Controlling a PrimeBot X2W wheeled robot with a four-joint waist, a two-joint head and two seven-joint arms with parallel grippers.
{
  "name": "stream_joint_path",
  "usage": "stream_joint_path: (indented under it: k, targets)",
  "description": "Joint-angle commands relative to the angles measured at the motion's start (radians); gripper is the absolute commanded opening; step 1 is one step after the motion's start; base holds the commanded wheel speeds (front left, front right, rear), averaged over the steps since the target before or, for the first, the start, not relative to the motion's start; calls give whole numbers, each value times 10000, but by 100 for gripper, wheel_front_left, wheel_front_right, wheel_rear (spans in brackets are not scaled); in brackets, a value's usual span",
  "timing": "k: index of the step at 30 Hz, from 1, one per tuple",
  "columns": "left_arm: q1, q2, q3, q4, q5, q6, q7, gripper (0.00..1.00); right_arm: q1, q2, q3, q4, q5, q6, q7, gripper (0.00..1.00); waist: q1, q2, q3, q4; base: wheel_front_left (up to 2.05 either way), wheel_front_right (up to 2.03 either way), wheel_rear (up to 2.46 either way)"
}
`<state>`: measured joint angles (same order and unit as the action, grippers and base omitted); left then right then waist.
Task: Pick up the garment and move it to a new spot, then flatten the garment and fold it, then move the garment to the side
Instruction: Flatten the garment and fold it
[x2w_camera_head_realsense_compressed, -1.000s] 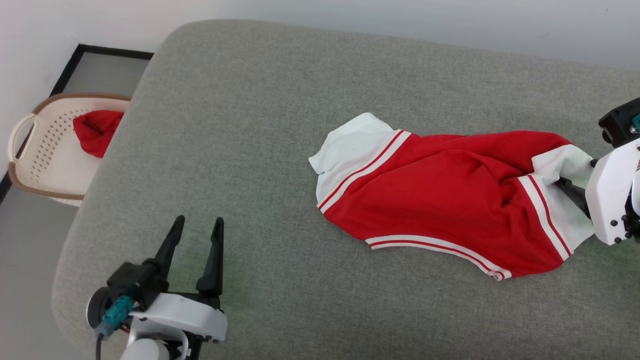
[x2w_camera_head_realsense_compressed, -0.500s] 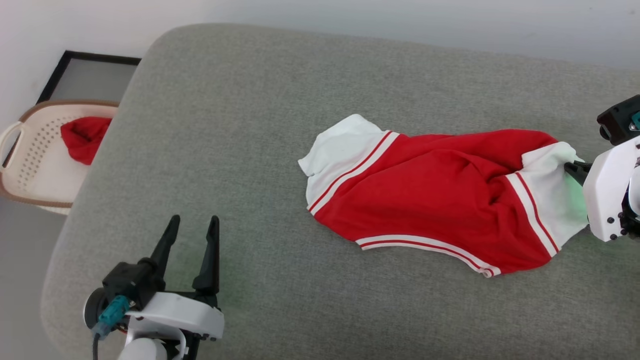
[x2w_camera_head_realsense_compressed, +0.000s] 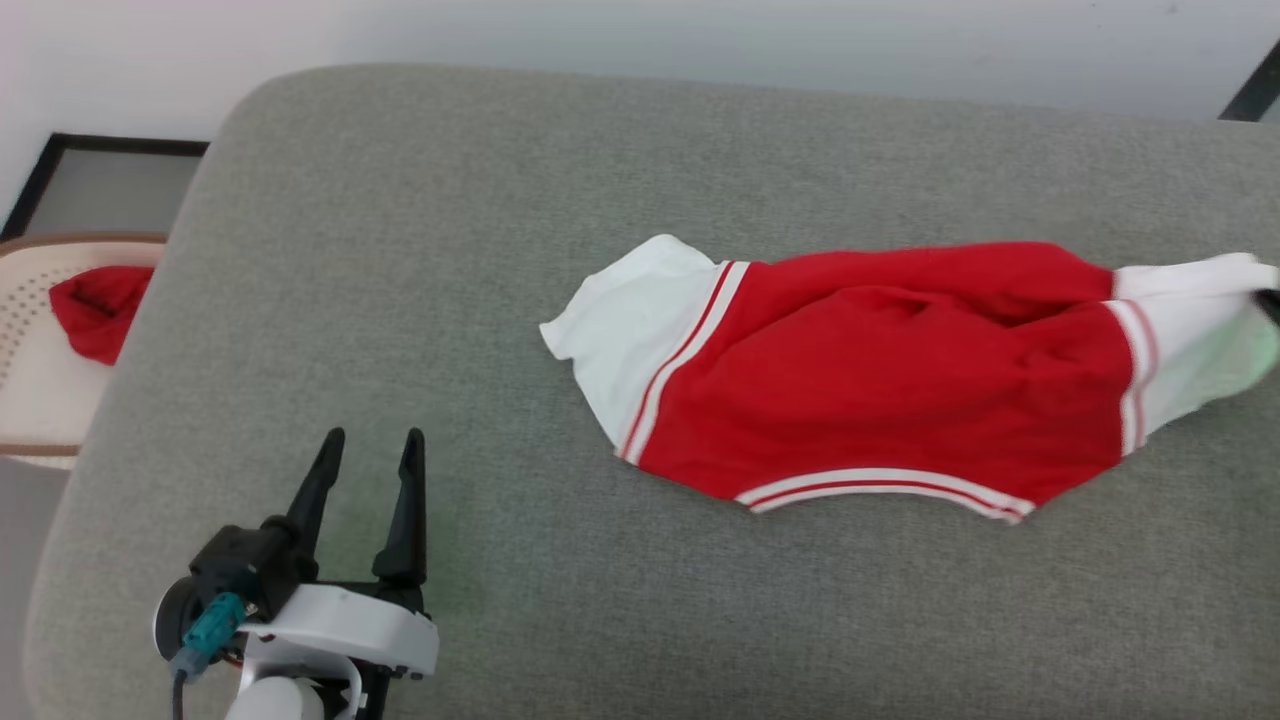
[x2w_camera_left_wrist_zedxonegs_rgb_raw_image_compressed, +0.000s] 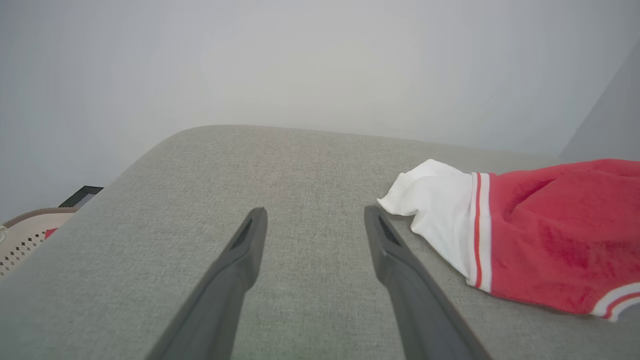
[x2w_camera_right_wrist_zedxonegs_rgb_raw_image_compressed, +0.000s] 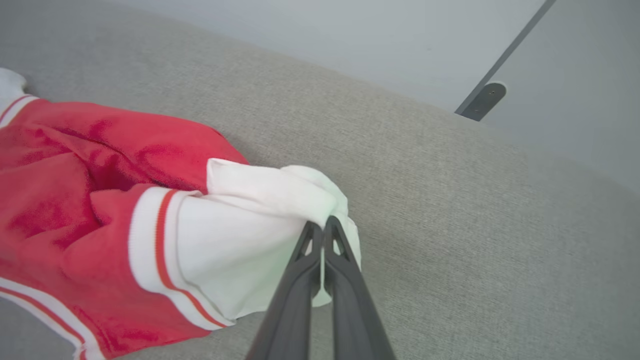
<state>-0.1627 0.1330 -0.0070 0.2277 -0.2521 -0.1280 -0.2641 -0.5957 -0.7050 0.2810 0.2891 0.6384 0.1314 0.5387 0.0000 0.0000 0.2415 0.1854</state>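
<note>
The garment (x2w_camera_head_realsense_compressed: 880, 380), a bright red shirt with white sleeve ends and striped trim, lies stretched across the grey cushion (x2w_camera_head_realsense_compressed: 450, 250). Its right white sleeve end (x2w_camera_right_wrist_zedxonegs_rgb_raw_image_compressed: 250, 235) is pinched between the fingers of my right gripper (x2w_camera_right_wrist_zedxonegs_rgb_raw_image_compressed: 321, 225), which is shut on it at the far right of the head view. My left gripper (x2w_camera_head_realsense_compressed: 368, 445) stands open at the lower left, well clear of the shirt. In the left wrist view the left gripper (x2w_camera_left_wrist_zedxonegs_rgb_raw_image_compressed: 315, 215) has bare cushion between its fingers, and the garment's other white sleeve end (x2w_camera_left_wrist_zedxonegs_rgb_raw_image_compressed: 440, 210) lies just to the right.
A cream basket (x2w_camera_head_realsense_compressed: 40, 400) with a plain red cloth bundle (x2w_camera_head_realsense_compressed: 95, 310) stands on the floor left of the cushion. A pale wall runs behind the cushion. A dark door frame (x2w_camera_right_wrist_zedxonegs_rgb_raw_image_compressed: 500, 65) shows at the far right.
My right gripper has shut on the white sleeve end and pulled it to the right, stretching the shirt out. The head camera has shifted right. The left gripper stays open.
</note>
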Motion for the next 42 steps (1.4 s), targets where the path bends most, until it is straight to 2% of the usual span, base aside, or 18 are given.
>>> stream_joint_path:
  k: [1,5,9,10,17,21,26,34,36,38,39,40,42]
  targets:
    - [86,57,-4,-59,-25,-37,-2,100,443,55,-781,-133,-227,-14,90,0,0,0,7,-153,0,0,0]
    - [53,99,-76,-68,-109,-30,-2,100,1184,563,-2651,-234,-889,-15,274,0,0,0,56,-276,0,0,0]
    - [-4,136,-152,-52,-156,-31,-2,100,2138,1419,-4057,-689,-1383,-15,355,0,0,0,74,-273,0,0,0]
    - [-4,136,-152,-52,-156,-31,-2,100,2138,1419,-4057,-689,-1383,-15,355,0,0,0,74,-273,0,0,0]
    - [118,184,-102,-9,-233,-30,-2,100,3826,2579,-5503,-1870,-2333,-15,482,0,0,0,169,-317,0,0,0]
    - [134,214,-70,12,-245,-32,-2,100,3951,3135,-6269,-2444,-2822,-15,300,0,0,0,207,-411,0,0,0]
    - [-68,241,-158,47,-251,-31,-2,100,3953,3614,-6906,-2572,-3763,-15,420,0,0,0,260,-445,0,0,0]
    - [-270,320,-280,184,-329,-31,-2,100,3619,4180,-6859,-1920,-4477,-15,302,0,0,0,513,-485,0,0,0]
    - [-325,366,-259,211,-375,-31,-2,100,3517,4176,-6857,-1747,-4542,-15,147,10,0,0,561,-485,0,0,0]
    - [-376,427,-215,230,-425,-31,-2,100,3369,4236,-6837,-1659,-4558,-15,-103,42,0,0,591,-504,0,0,0]
    - [-398,458,-190,243,-459,-31,-2,100,3321,4247,-6840,-1634,-4610,-15,-246,74,0,0,601,-521,0,0,0]
    - [-412,491,-162,266,-474,-31,-2,100,3279,4257,-6827,-1598,-4652,-15,-373,100,0,0,595,-541,0,0,0]
    - [-450,576,-114,296,-525,-31,-2,100,3175,4312,-6794,-1605,-4663,-15,-656,100,0,0,572,-592,0,0,0]
